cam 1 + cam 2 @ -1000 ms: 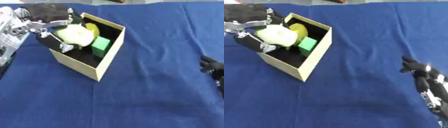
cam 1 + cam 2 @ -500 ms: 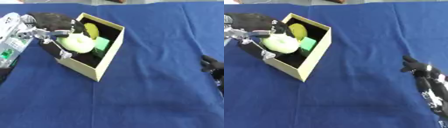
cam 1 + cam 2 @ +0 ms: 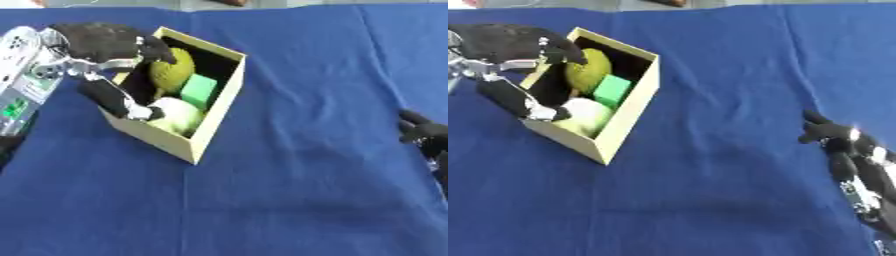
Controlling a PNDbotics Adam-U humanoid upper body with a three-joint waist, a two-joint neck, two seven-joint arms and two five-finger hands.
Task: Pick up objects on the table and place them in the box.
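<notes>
The robot's left hand [image 3: 105,47] is hanging over the left end of the open cream cardboard box [image 3: 214,125] with its black fingers spread and holding nothing. The upper fingers are reaching over the box's far-left rim, just above an olive-green oval fruit-shaped object [image 3: 170,70], while the thumb [image 3: 114,97] is pointing down along the box's left wall, its tip touching or just beside a pale green-white oblong fruit-shaped object. That pale object is lying inside the box at its near end, against the near wall. Between the pale object and the olive object, a bright green cube-shaped block [image 3: 199,91] is sitting on the dark inside of the box, next to the right wall. The box itself is standing askew on a dark blue cloth-covered table [image 3: 289,190], in the left half of the view. Well apart from it, at the right edge, the robot's right hand [image 3: 833,134] is resting on the cloth with its black fingers relaxed and holding nothing.
</notes>
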